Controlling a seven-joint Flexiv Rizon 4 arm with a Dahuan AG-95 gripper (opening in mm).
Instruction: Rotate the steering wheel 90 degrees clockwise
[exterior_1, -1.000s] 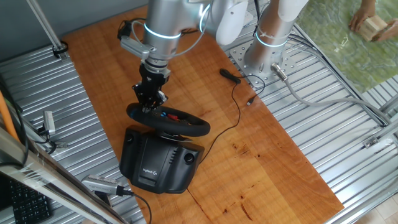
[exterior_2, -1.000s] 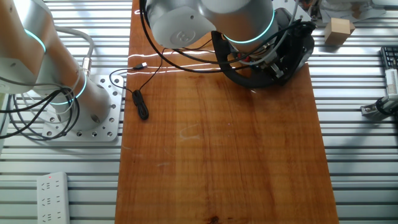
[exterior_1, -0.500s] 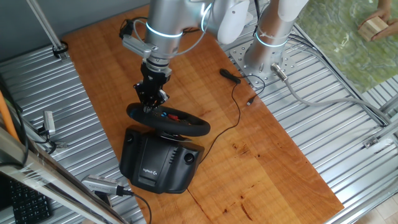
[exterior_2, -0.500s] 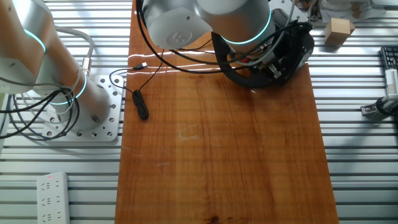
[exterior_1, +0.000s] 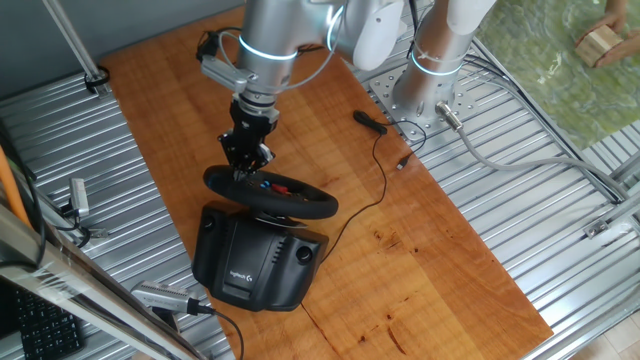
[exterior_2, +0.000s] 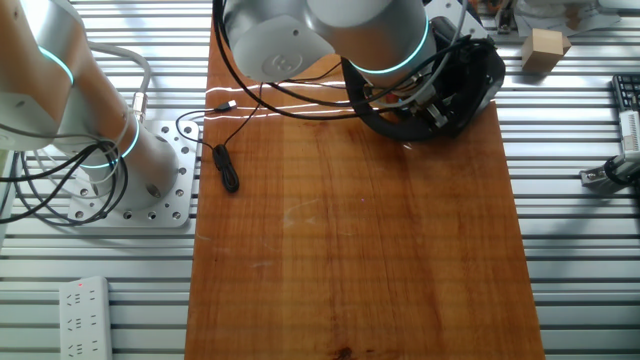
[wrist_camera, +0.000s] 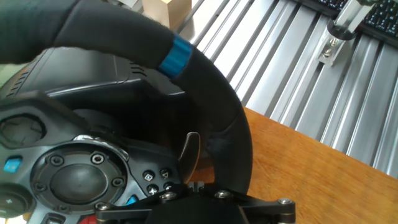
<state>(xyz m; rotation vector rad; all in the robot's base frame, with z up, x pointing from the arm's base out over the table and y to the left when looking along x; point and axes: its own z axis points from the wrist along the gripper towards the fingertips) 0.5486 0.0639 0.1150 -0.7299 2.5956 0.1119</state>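
Observation:
The steering wheel (exterior_1: 300, 205) is a black round rim fixed to a boxy black base (exterior_1: 255, 262) near the wooden board's front edge. My gripper (exterior_1: 243, 168) comes down onto the rim's far left part and looks shut on it. In the hand view the rim (wrist_camera: 205, 81) curves up from my gripper (wrist_camera: 227, 186), with its blue strip (wrist_camera: 174, 55) at the upper left and the hub buttons (wrist_camera: 155, 180) to the left. In the other fixed view the wheel (exterior_2: 385, 118) is mostly hidden behind my arm.
A black cable with a plug (exterior_1: 370, 122) lies on the wooden board (exterior_1: 420, 240) near the arm's mount plate (exterior_1: 425, 100). A wooden block (exterior_2: 545, 48) sits on the slatted metal surface. A power strip (exterior_2: 80, 318) lies on the slatted metal beside the board.
My wrist and upper arm have shifted slightly to the right over the wheel. The wheel itself looks almost unmoved.

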